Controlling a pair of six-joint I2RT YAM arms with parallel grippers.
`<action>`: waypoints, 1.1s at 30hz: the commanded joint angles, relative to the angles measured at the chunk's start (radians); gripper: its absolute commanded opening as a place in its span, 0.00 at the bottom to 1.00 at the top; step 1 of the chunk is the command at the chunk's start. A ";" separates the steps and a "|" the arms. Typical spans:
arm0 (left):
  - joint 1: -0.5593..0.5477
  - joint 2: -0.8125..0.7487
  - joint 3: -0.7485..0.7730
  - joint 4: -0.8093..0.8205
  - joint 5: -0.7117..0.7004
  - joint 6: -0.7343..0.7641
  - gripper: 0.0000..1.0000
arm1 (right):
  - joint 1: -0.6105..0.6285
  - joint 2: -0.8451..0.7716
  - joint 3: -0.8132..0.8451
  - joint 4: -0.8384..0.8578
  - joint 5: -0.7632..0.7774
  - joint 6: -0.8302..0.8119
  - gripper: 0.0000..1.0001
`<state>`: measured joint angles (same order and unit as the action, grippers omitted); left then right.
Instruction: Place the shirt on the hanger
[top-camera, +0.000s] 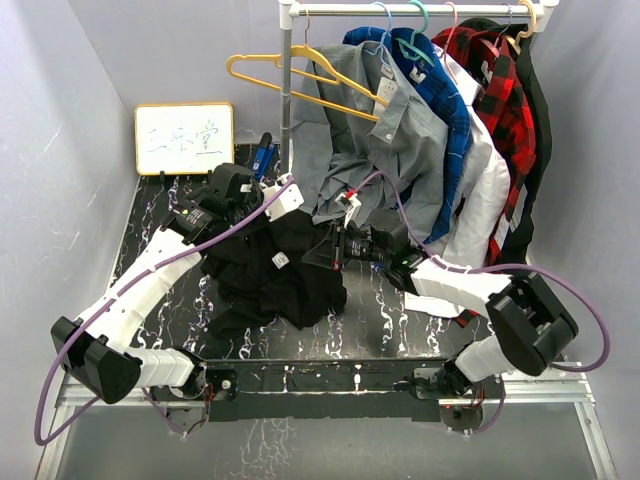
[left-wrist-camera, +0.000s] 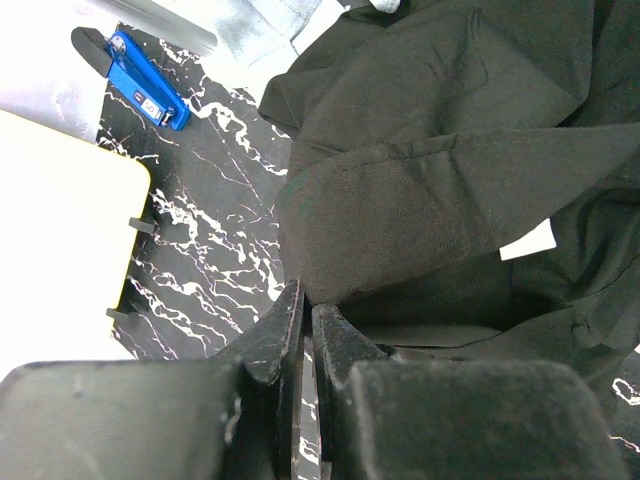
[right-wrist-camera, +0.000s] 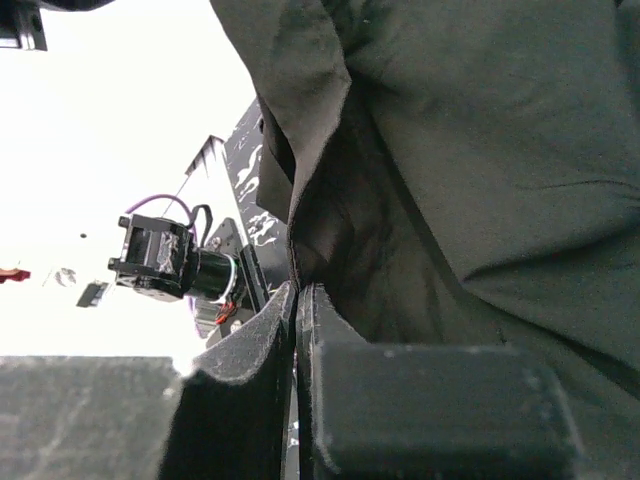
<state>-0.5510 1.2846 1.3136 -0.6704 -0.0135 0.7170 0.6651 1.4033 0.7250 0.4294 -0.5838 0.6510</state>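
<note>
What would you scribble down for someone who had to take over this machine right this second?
The left gripper is shut, pinching a fold of the black shirt.
The right gripper is shut on another edge of it.
The shirt lies crumpled on the table between the arms.
The yellow hanger hangs bare from the rail at the back.
Done: both grips taken.
Left: lift and spread the shirt, then put it on the hanger.
</note>
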 joint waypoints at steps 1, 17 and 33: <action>0.008 -0.032 0.013 -0.022 0.029 -0.008 0.00 | -0.056 0.047 -0.039 0.270 -0.092 0.112 0.00; 0.007 0.002 0.101 -0.062 0.204 -0.070 0.00 | -0.123 0.625 0.036 1.391 -0.481 0.955 0.00; 0.007 0.010 0.118 -0.041 0.098 -0.030 0.00 | -0.197 0.313 -0.148 1.178 -0.430 0.792 0.98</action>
<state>-0.5468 1.3037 1.3823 -0.7059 0.0898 0.6807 0.4831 1.8721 0.6189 1.4452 -1.0336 1.5814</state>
